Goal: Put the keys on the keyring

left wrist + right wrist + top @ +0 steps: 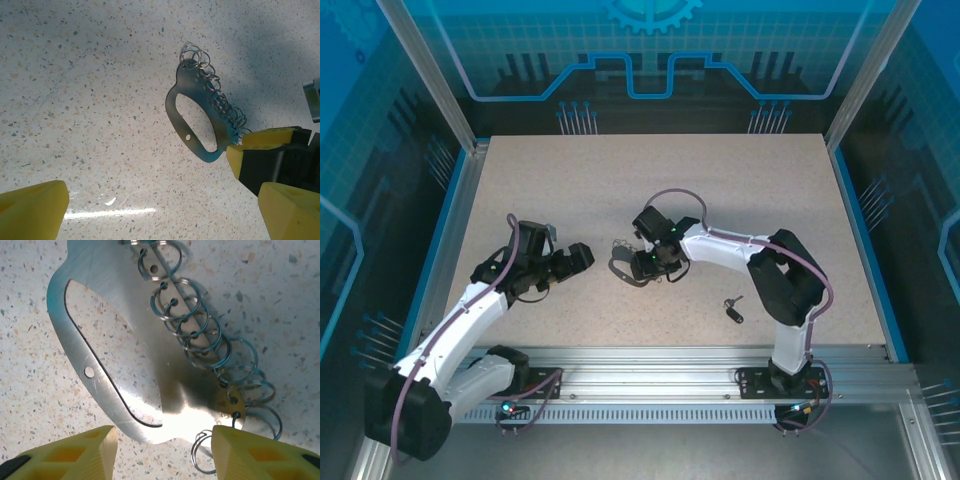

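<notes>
- The keyring lies flat on the speckled tabletop, near the middle, between the two arms.
- It is a flat, shiny metal plate with a long oval cut-out and one small round hole in its rim.
- A row of silvery split rings hangs through holes along one long edge of the plate. A few looser rings are bunched at its narrow end.
- The right end effector is down at that narrow end. Its yellow fingers are spread and the tip of the plate lies between them. The pictures do not show whether either finger touches the metal.
- The left end effector is just beside the keyring on the opposite side. Its yellow fingers are spread wide and hold nothing.
- One key, tiny with a black head, lies alone on the tabletop by the right arm's elbow. It is well apart from the keyring and from both end effectors.
</notes>
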You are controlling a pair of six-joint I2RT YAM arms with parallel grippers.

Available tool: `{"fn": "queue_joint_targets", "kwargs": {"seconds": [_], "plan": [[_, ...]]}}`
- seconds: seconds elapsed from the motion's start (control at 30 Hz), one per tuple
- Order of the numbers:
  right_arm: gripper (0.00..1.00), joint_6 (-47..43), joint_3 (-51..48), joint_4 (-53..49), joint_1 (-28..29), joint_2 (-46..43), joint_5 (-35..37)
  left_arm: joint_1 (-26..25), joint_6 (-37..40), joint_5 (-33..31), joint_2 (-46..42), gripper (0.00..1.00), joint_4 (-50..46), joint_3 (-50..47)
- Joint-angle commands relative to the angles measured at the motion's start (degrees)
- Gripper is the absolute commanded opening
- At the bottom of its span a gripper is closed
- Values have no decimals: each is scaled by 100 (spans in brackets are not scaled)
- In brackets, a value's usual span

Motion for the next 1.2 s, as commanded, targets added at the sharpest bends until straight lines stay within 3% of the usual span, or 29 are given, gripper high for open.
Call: {"fn": "queue_joint_targets", "kwargs": {"seconds": [0.0,0.47,0.8,1.17], "plan": [[53,-211,192,-250,-115,208,-95,-34,-107,-67,-90,99,75,-66],[51,-437,-693,-346,31,-901,266,-28,-119,-23,-40,99,200,-110],[50,-599,-827,-89,436,-448,695,-29,-28,10,86,99,181,-57],[49,-812,-343,-137,440,63,867,-31,-62,12,78,99,206,-86]]}}
